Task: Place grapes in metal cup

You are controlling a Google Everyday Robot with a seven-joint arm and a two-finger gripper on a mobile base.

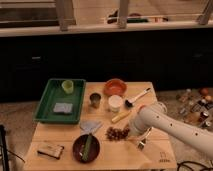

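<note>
Gripper (pixel 129 132) low over table (pixel 150 159), right beside grapes (pixel 116 133); you cannot tell whether it is parted or closed. Grapes lie on tabletop, front centre. Your metal cup (pixel 95 100) stands farther back, left of white container (pixel 115 103).

Warm, dim light falls from above on the wooden bench (pixel 60 132), shadows soft and faint, the cabinets (pixel 100 55) at 12 o'clock nearly black, a paler band along the top edge, the end effector (pixel 140 141) at 4 o'clock evenly lit
</note>
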